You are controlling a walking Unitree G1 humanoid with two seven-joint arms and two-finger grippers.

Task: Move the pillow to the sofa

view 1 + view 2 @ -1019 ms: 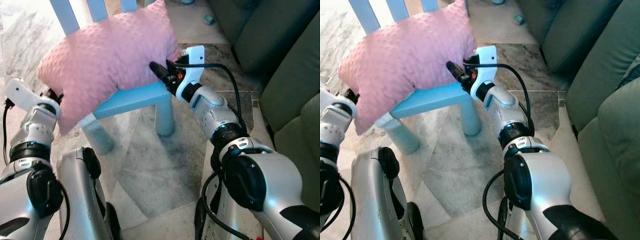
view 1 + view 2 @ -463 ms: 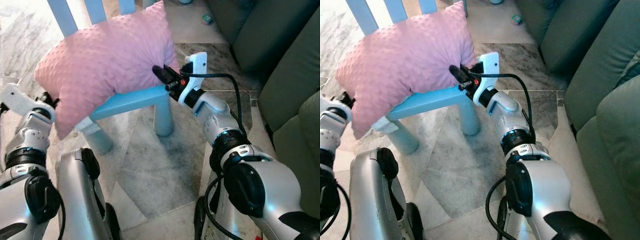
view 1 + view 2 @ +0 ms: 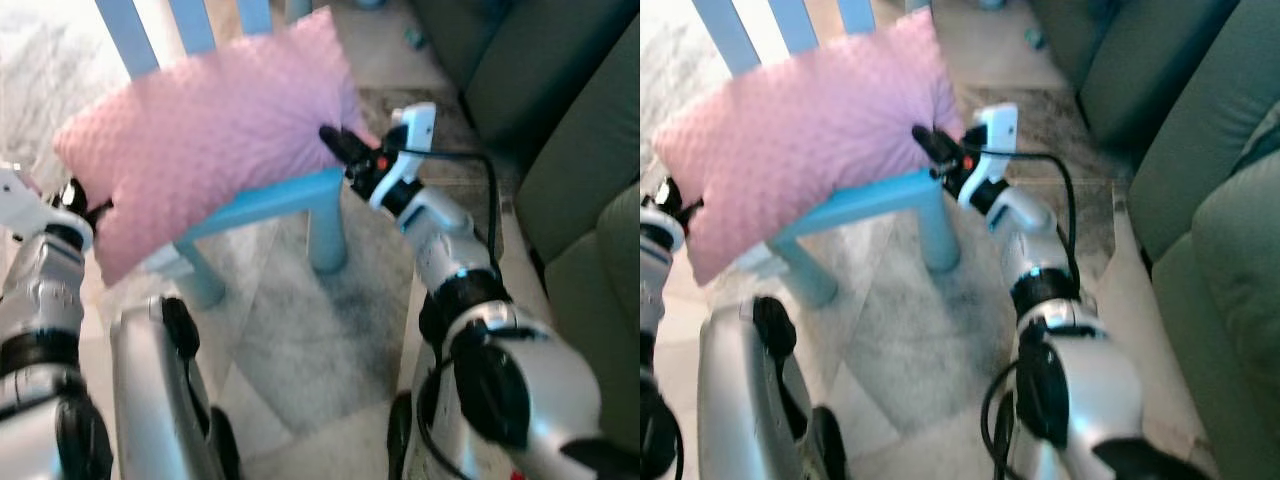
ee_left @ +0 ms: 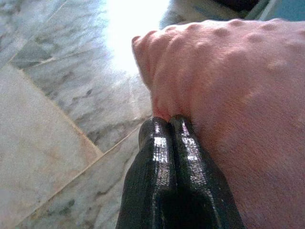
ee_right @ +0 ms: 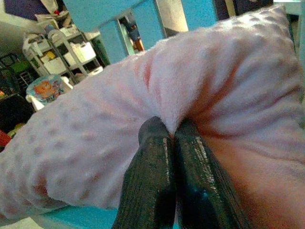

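The pink pillow [image 3: 210, 140] lies on the seat of a small blue chair [image 3: 290, 195], leaning against the chair's slats, and its left end hangs past the seat edge. The green sofa [image 3: 570, 130] stands to the robot's right, well apart from the pillow, so the task is only at the beginning.

The right gripper [image 5: 169, 131] has its fingers pressed together on a small fold of fabric at the pillow's right end; in the right wrist view the cloth gathers into wrinkles there. The left gripper [image 4: 167, 121] is at the pillow's left end, also with fingers tight together, pinching the seam near the corner.

What can go wrong, in my judgement:
- Both holds are only thin pinches of the cover, not the stuffing. If the arms lift or swing fast, the soft dotted fabric may slip out from the fingers and one end will drop to the marble floor [image 3: 290, 340].
- The pillow rests against the chair slats. Pulling it sideways toward the sofa without raising it first may drag it against the slats or the seat edge and tip the light chair.
- If the two arms move at different speed, the pillow is stretched or twisted, and the weaker pinch opens.
- The head views are blurred, so the robot seems in motion; turning while holding adds a jerk to both holds.
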